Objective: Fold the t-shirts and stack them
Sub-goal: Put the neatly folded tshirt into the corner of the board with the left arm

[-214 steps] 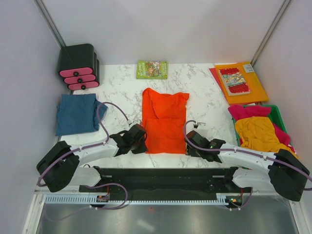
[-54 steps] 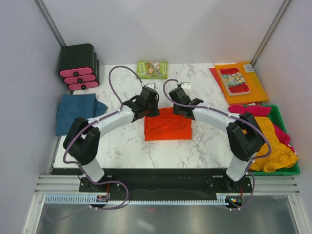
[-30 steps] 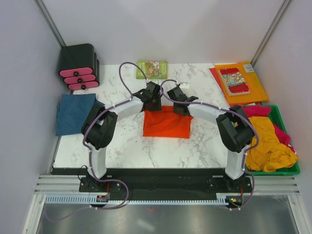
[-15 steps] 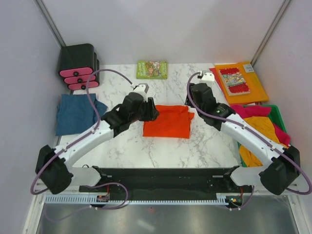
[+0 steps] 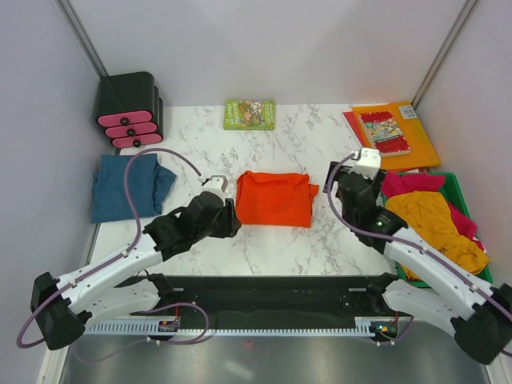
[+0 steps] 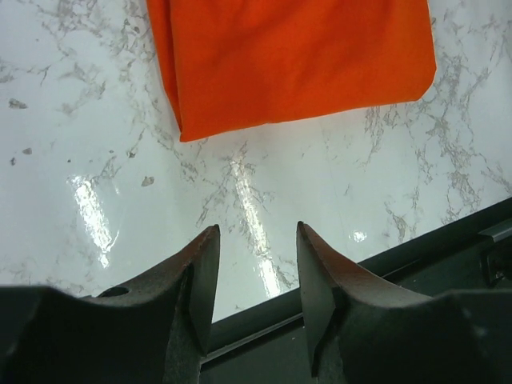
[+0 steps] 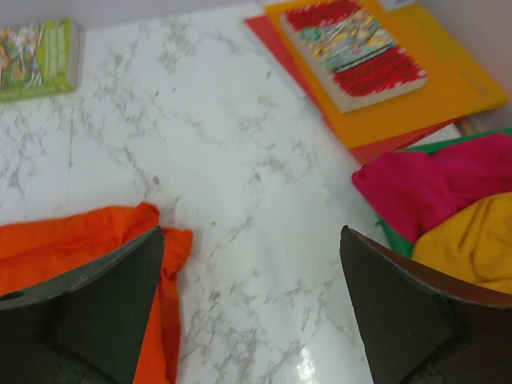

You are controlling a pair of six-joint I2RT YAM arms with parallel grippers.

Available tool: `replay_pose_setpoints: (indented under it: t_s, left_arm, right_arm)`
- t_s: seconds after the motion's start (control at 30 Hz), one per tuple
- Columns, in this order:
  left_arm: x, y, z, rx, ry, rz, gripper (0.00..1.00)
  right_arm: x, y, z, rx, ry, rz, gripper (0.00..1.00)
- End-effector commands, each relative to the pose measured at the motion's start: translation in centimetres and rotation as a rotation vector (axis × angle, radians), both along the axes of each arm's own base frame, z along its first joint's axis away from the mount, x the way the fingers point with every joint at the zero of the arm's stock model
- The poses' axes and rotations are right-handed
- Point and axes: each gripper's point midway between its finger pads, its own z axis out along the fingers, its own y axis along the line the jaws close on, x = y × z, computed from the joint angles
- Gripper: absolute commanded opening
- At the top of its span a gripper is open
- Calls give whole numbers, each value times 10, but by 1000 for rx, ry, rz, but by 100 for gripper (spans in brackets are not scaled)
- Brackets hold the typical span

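Where it lies at the middle of the table (image 5: pixel 200 148), orange-red t-shirt (image 5: pixel 274 199): folded flat rectangle, long axis left-right, rumpled edge at right. Flanking it, left gripper (image 6: pixel 257 232) and right gripper (image 7: pixel 251 234): fingers parted, empty.

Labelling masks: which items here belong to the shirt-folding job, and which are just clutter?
Job: orange shirt, teal shirt, yellow shirt, pink shirt; the last two lie in the green bin.
Clutter: drawer unit, green book, folder, comic on it.
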Motion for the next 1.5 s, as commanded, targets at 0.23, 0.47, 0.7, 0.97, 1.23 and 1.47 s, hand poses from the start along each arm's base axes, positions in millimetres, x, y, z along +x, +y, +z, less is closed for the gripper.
replay_pose_setpoints:
  t_s: [0.23, 0.47, 0.7, 0.97, 1.23, 1.47]
  left_arm:
    - [-20, 27, 15, 51, 11, 18, 49]
    - [-12, 33, 31, 132, -27, 12, 46]
    - [-2, 37, 29, 182, -37, 59, 45]
    - [8, 36, 42, 178, -72, 92, 46]
    - [78, 89, 58, 180, -245, 339, 49]
    - [154, 152, 19, 439, -404, 479, 48]
  right_arm:
    - [7, -74, 11, -221, -173, -285, 98]
    - [17, -75, -14, -206, -183, -267, 98]
    - [31, -90, -59, -200, -178, -261, 98]
    - [39, -106, -60, -222, -179, -411, 98]
    - [27, -52, -6, 120, -191, -263, 98]
    - [9, 16, 20, 123, -170, -3, 98]
